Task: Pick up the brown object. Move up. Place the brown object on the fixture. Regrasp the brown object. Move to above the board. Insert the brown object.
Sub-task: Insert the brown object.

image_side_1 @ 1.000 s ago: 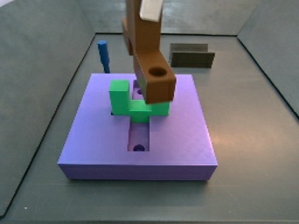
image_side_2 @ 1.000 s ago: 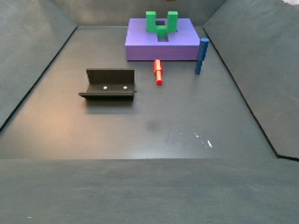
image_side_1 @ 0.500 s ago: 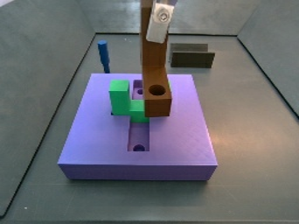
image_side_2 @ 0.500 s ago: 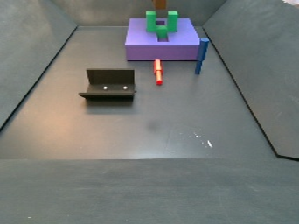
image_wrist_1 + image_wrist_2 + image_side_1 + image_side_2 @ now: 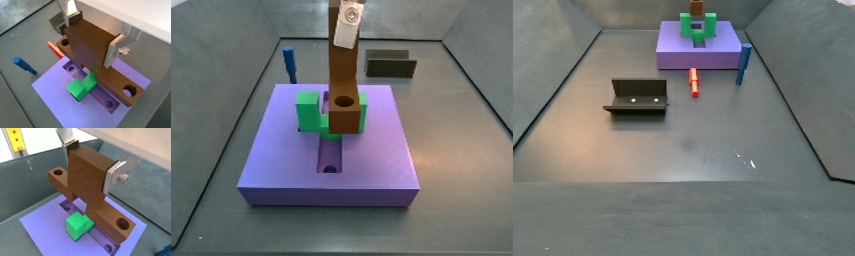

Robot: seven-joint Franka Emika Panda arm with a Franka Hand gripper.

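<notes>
My gripper (image 5: 93, 29) is shut on the brown object (image 5: 90, 50), which stands upright; a silver finger (image 5: 119, 47) presses each of its flat sides. In a side view the brown object (image 5: 342, 85) hangs from the gripper (image 5: 345, 30), and its lower, wider end is above the green U-shaped block (image 5: 309, 113) on the purple board (image 5: 372, 160). In both wrist views that lower end runs in line with the board's slot, with a round hole (image 5: 122, 223) showing. The fixture (image 5: 637, 97) stands apart on the floor, with nothing on it.
A thin red peg (image 5: 695, 82) lies on the floor beside the board (image 5: 680, 58). A blue peg (image 5: 743, 63) stands by the board's corner. Grey walls close in the floor on all sides. A yellow strip (image 5: 15, 139) shows beyond one wall.
The brown object has swung from tilted to upright and come down, but its lower end is still above the green block's arms on the board. The gripper stays shut on it.
</notes>
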